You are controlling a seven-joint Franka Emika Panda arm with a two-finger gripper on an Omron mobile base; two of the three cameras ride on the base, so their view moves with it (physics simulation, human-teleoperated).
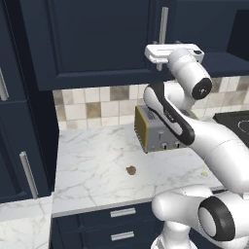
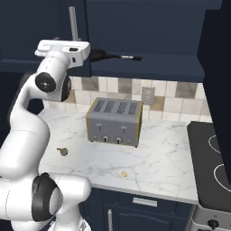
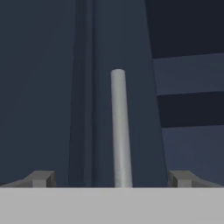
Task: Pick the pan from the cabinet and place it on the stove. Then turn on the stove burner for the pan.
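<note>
My gripper (image 3: 111,178) is open, raised against the navy wall cabinet (image 1: 97,39). In the hand view a vertical silver bar handle (image 3: 120,131) stands between the two fingertips (image 3: 41,178), touching neither. From the left base view, the white hand (image 1: 172,51) sits at the lower end of that door handle (image 1: 163,24). The pan's long dark handle (image 2: 115,56) sticks out along the cabinet shelf (image 2: 149,67), just right of the hand; the pan's round body is hidden. The black glass stove (image 2: 212,158) lies at the counter's right end.
A silver four-slot toaster (image 2: 115,122) with a yellow side stands on the white marble counter (image 2: 158,153) below the cabinet. Two small brown bits (image 2: 63,151) (image 2: 124,173) lie on the counter. A dark panel (image 2: 219,67) hangs at the right above the stove. Navy drawers (image 1: 121,223) sit below.
</note>
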